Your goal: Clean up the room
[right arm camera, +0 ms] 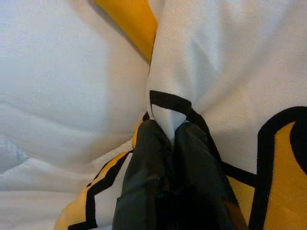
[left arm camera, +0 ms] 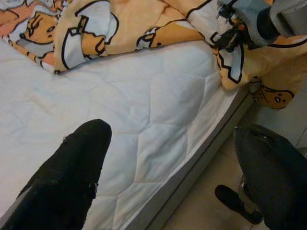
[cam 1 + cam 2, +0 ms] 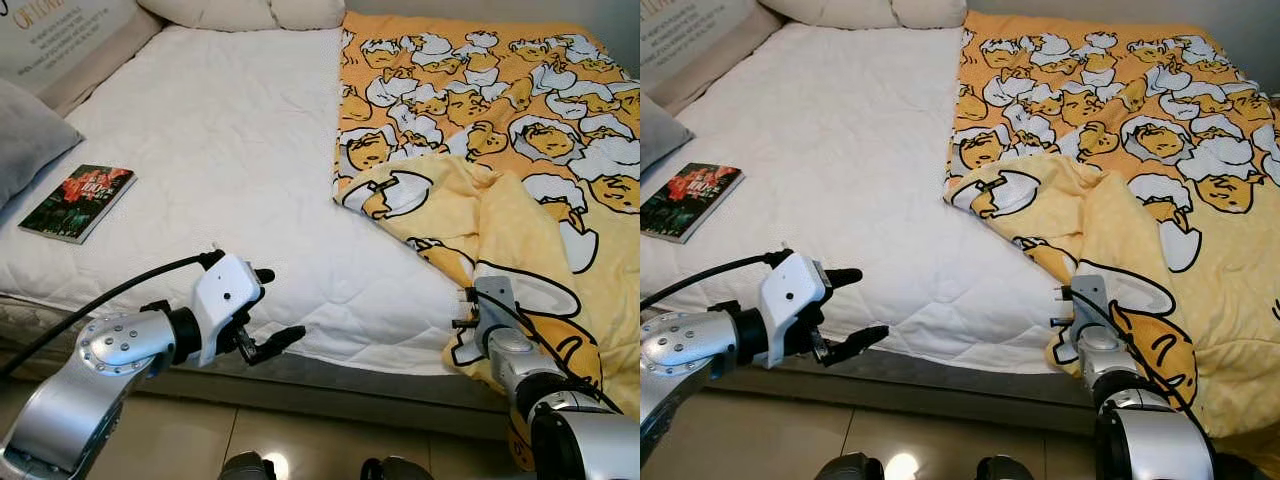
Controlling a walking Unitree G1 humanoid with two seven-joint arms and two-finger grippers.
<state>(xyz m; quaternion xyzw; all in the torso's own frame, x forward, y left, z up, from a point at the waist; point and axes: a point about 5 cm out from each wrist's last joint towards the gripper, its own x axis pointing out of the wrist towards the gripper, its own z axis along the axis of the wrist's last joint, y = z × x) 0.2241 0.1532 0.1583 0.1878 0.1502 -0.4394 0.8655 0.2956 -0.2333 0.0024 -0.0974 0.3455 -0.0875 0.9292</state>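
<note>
Yellow blanket [image 3: 500, 150] bunched on mattress [image 3: 230, 150] far side from book [image 3: 78, 202]. Right gripper [image 1: 168, 132] pinched shut on blanket's corner at mattress edge; left gripper [image 3: 268, 312] spread, empty, nr front edge. Step: bed-making; next prob. pull blanket across twd book side.

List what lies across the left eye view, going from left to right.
Grey pillow → book → left gripper → bare white mattress → right gripper, pinching the yellow blanket.
</note>
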